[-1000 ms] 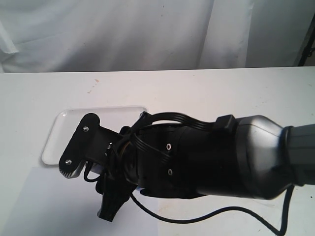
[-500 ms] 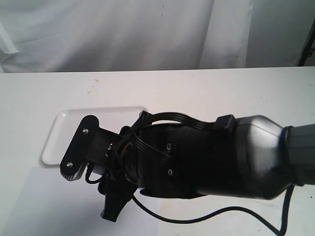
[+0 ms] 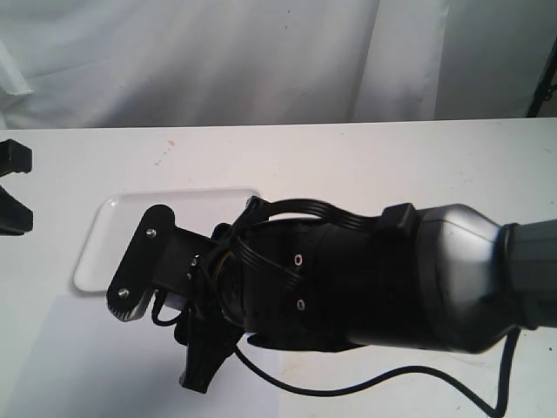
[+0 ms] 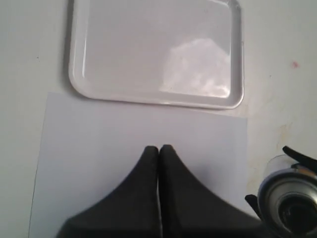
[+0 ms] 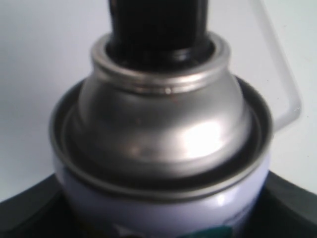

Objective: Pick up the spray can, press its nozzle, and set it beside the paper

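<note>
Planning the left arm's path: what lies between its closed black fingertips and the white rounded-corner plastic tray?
Only the bare flat white rectangular paper sheet, as the left wrist view shows.

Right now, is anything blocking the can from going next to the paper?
Nothing visible does. The spray can is just off one side edge of the paper, with only table showing there. The tray lies along a different edge.

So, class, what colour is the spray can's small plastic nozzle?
The small plastic nozzle is black; right wrist view.
</note>
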Motion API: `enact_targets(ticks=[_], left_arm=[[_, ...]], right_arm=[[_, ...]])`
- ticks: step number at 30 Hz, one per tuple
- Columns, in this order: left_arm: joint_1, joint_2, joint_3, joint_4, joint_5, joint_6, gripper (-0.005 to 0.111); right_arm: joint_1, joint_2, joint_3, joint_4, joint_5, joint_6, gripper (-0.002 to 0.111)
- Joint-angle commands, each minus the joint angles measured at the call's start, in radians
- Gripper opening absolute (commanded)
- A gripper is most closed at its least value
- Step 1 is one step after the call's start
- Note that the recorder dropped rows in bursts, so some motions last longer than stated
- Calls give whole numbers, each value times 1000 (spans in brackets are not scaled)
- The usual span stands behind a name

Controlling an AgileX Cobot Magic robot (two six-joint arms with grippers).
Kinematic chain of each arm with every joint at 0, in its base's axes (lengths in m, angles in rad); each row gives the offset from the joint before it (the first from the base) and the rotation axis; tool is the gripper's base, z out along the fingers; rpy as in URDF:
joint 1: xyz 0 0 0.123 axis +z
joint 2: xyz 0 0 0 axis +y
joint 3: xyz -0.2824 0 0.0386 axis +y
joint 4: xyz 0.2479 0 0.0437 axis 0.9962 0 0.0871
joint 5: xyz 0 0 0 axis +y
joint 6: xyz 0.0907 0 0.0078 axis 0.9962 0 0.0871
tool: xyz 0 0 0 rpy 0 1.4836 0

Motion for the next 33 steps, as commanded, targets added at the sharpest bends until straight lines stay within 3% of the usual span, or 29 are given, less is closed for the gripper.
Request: enact_targets(ticks=[1,10,15,24,33], left_arm=[[1,110,-77,5,62,66,0],[1,136,-118,-9,-61,94,0],[1,158,-136,-125,23,215,0],[1,221,-187,-339,291,403,0],[1,233,-179,-329,293,405,0]], right_arm=[[0,-14,-11,-5,-2,-7,0],[0,-14,-11,-1,11,-7,0],[0,-14,-11,6,11,-17,0],[0,-14,-11,24,43,-86,0],[0,-14,-11,134,74,-237,0]])
